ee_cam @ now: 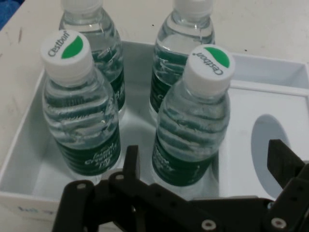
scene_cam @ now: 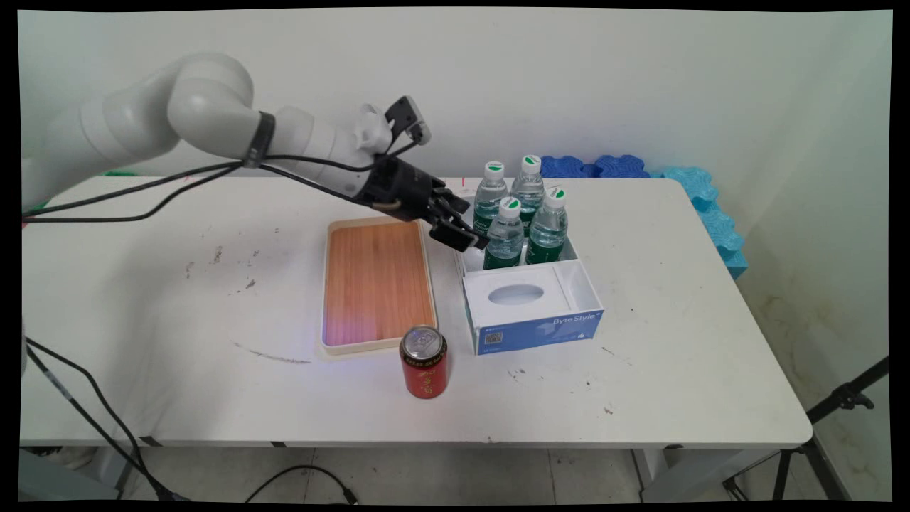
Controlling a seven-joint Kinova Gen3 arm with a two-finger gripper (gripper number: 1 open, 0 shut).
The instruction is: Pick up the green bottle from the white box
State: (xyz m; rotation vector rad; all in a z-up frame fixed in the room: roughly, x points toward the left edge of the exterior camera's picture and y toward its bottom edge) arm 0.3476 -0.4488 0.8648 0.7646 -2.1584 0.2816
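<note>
Jaws spread wide at the bottles, nothing gripped.

Gripper (ee_cam: 205, 162) lined up on the nearest water bottle (ee_cam: 193, 121), one finger (ee_cam: 131, 162) slipped between it and its neighbour (ee_cam: 79, 111); two more bottles (scene_cam: 510, 181) behind, all upright in the white box (scene_cam: 530, 313). Wooden tray (scene_cam: 375, 284) and red can (scene_cam: 424, 363) off to the side.

From where I stand, the blue front of the white box (scene_cam: 538, 331) reads "ByteStyle" in white letters, with a small QR code beside it, too small to read; the caps of the two nearer water bottles carry "Cestbon" next to a green patch, one on the left bottle (ee_cam: 79, 111) and one on the right bottle (ee_cam: 193, 121); their green labels bear white lettering I cannot make out; the red can (scene_cam: 424, 363) shows gold characters, unreadable.
</note>
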